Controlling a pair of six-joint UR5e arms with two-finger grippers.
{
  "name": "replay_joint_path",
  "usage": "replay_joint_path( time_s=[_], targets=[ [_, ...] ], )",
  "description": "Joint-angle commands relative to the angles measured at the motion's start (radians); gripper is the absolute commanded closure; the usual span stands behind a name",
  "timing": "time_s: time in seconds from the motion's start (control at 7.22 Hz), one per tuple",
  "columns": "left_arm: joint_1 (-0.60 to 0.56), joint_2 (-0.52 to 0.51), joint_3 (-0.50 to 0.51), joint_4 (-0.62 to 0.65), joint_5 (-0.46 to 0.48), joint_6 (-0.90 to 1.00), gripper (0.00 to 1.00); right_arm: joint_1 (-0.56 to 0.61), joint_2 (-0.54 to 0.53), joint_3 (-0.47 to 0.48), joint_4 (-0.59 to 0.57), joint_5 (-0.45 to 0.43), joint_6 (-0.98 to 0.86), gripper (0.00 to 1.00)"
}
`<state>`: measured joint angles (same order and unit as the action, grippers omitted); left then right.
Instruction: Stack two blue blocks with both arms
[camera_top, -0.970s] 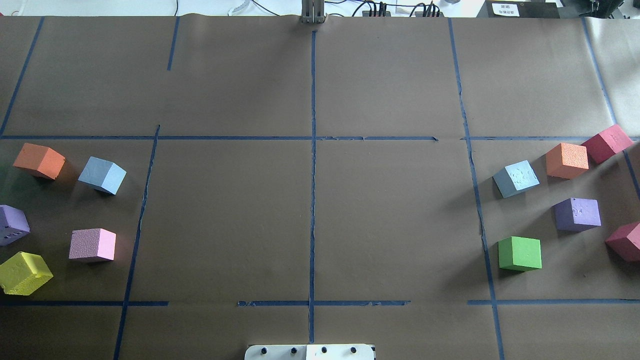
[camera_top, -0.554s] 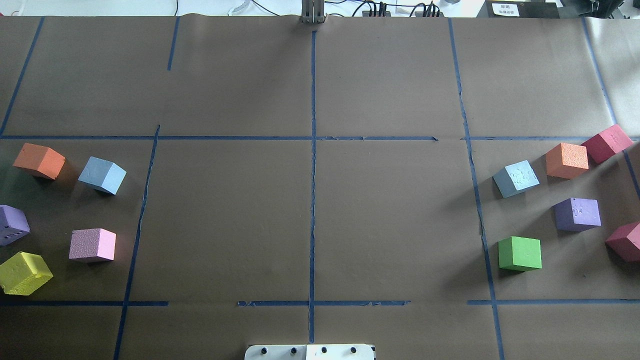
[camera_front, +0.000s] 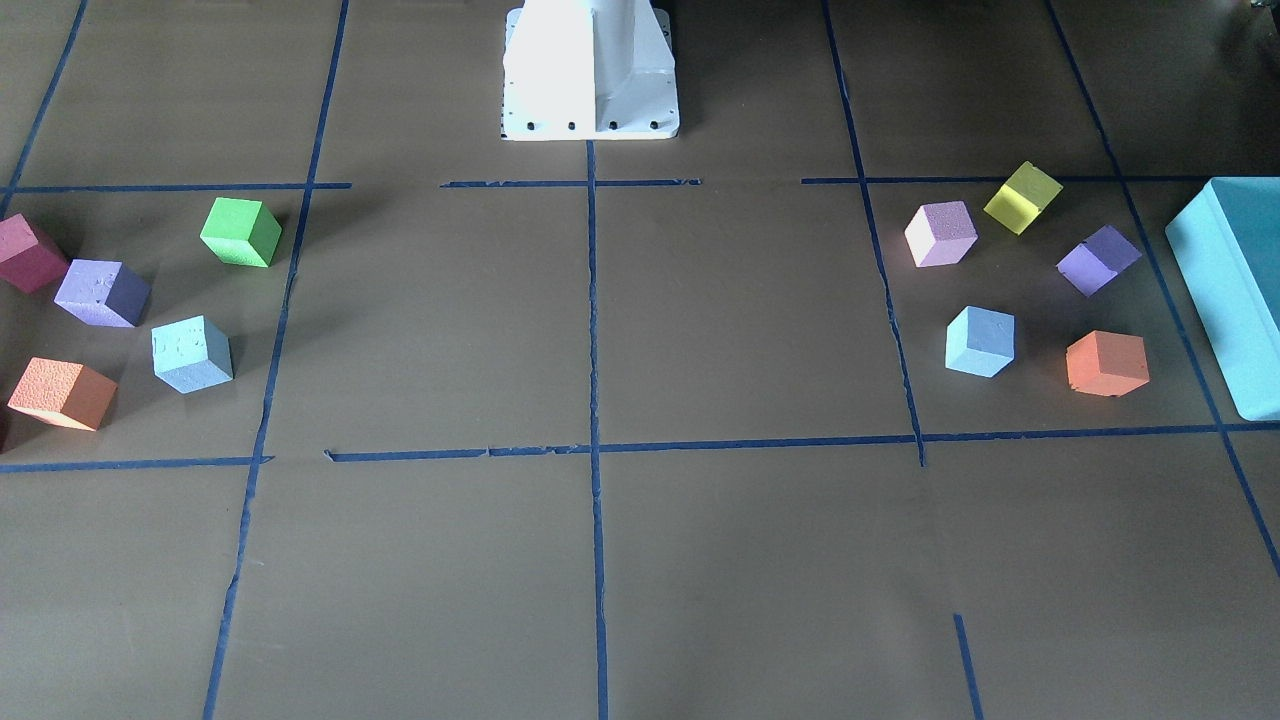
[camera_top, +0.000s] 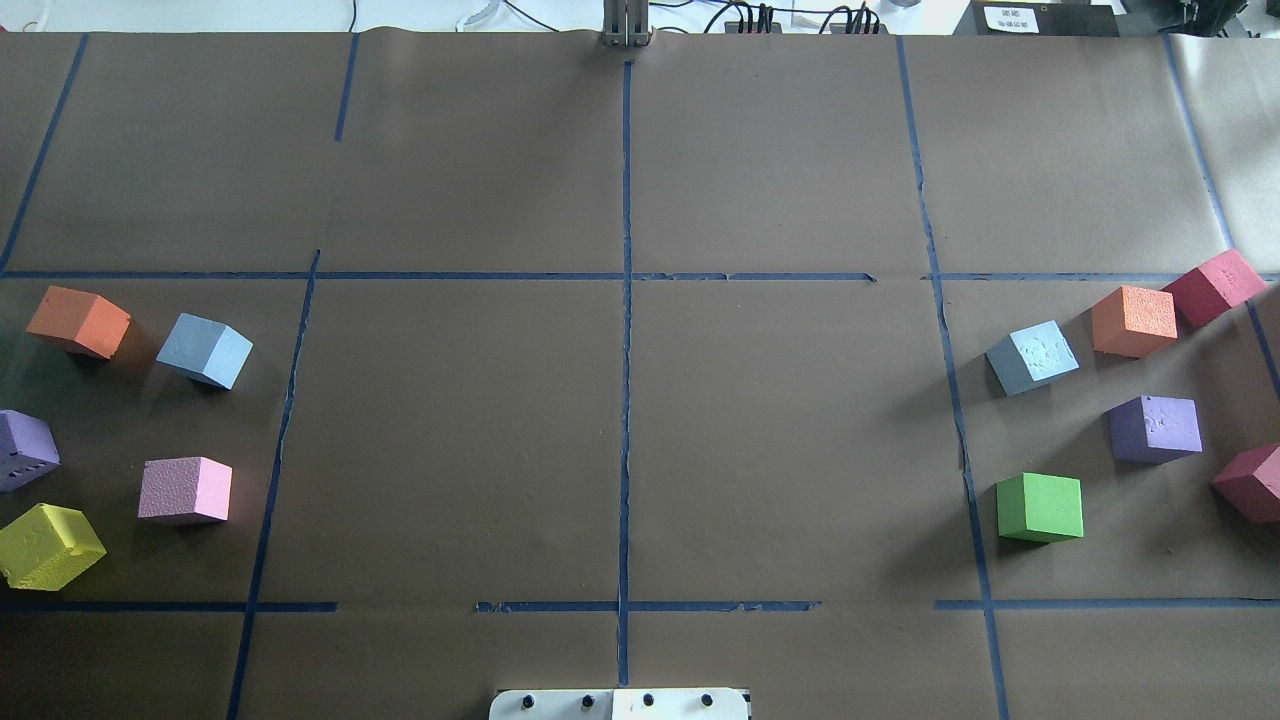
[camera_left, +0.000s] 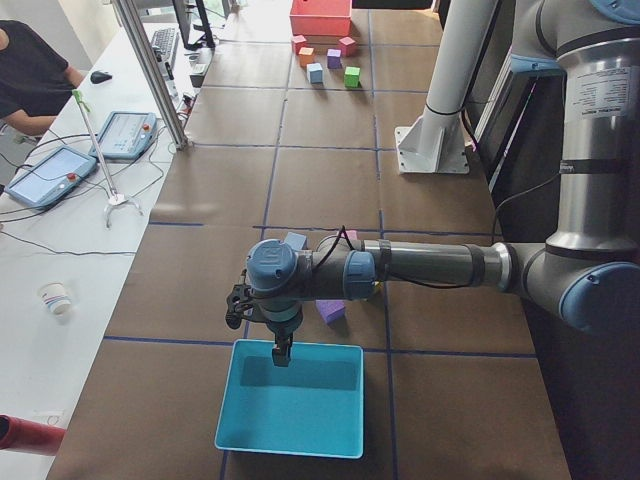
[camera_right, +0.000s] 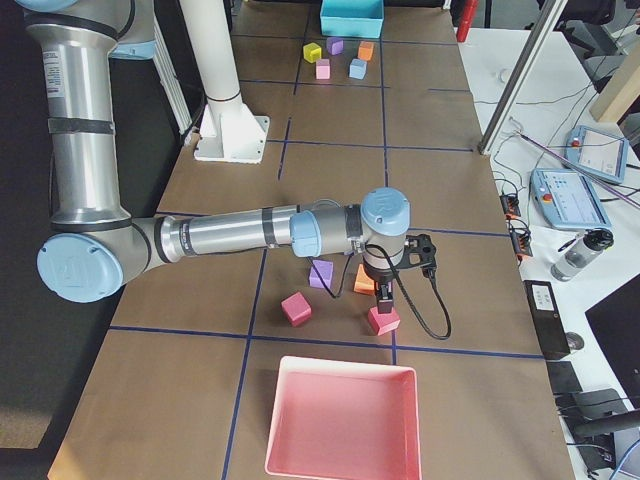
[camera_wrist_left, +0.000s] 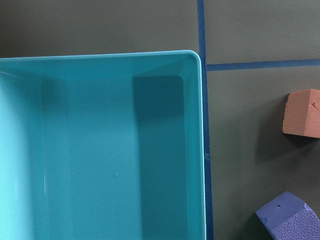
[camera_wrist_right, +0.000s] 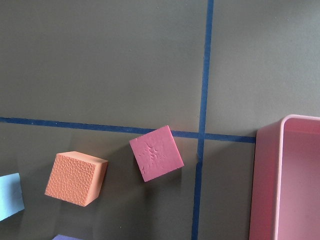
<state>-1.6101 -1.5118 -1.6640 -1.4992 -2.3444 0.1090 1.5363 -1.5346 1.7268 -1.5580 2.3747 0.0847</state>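
Left blue block (camera_top: 205, 350) sits flat on the desk (camera_top: 450, 400) at the robot's left end, just beside an orange block (camera_top: 78, 322). Right blue block (camera_top: 1032, 357) sits flat at the other end, well apart from it and beside a second orange cube (camera_top: 1134, 321), with a green block (camera_top: 1040, 507) nearer the robot. Both are cubes, so you get no long axis. Each is turned askew to the blue tape lines, and the right one shows a pitted top face.

You can see a white label (camera_top: 1010, 17) at the desk's far edge, but its writing is too small to read.

The left arm (camera_left: 430, 265) lies with its forearm stretched level over the desk and its wrist turned down. The left hand (camera_left: 283, 352) hangs over the far edge of the teal tray (camera_left: 300, 415), away from the blue block. The right arm (camera_right: 230, 235) is posed the same way. The right hand (camera_right: 386, 292) points down right over a red block (camera_right: 383, 320), close to the pink tray (camera_right: 340, 420). It does not touch the block.

Only the side views show either hand, so you cannot tell whether they are released or clenched.
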Motion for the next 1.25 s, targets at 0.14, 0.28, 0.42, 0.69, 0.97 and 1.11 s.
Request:
replay_joint_path(
  time_s=[0.14,0.28,0.42,0.69,0.97,1.11],
  targets=[
    [-0.001,0.005,0.000,0.002,-0.003,0.000,0.00,-0.170,0.053,0.074,0.002,-0.002,0.199,0.00],
    [-0.001,0.010,0.000,-0.003,-0.003,0.001,0.00,-0.235,0.054,0.089,0.004,-0.005,0.242,0.00],
    [-0.001,0.012,0.000,-0.004,-0.003,0.000,0.00,-0.275,0.047,0.103,0.031,-0.040,0.271,0.00],
    [-0.001,0.013,0.000,-0.006,-0.001,0.000,0.00,-0.336,0.002,0.071,0.192,-0.080,0.318,0.00],
    [-0.001,0.012,0.003,-0.006,-0.001,0.003,0.00,-0.463,0.013,0.071,0.325,-0.132,0.606,0.00],
    [-0.001,0.013,0.001,-0.006,-0.001,0.001,0.00,-0.535,0.016,0.071,0.375,-0.190,0.689,0.00]
  ],
)
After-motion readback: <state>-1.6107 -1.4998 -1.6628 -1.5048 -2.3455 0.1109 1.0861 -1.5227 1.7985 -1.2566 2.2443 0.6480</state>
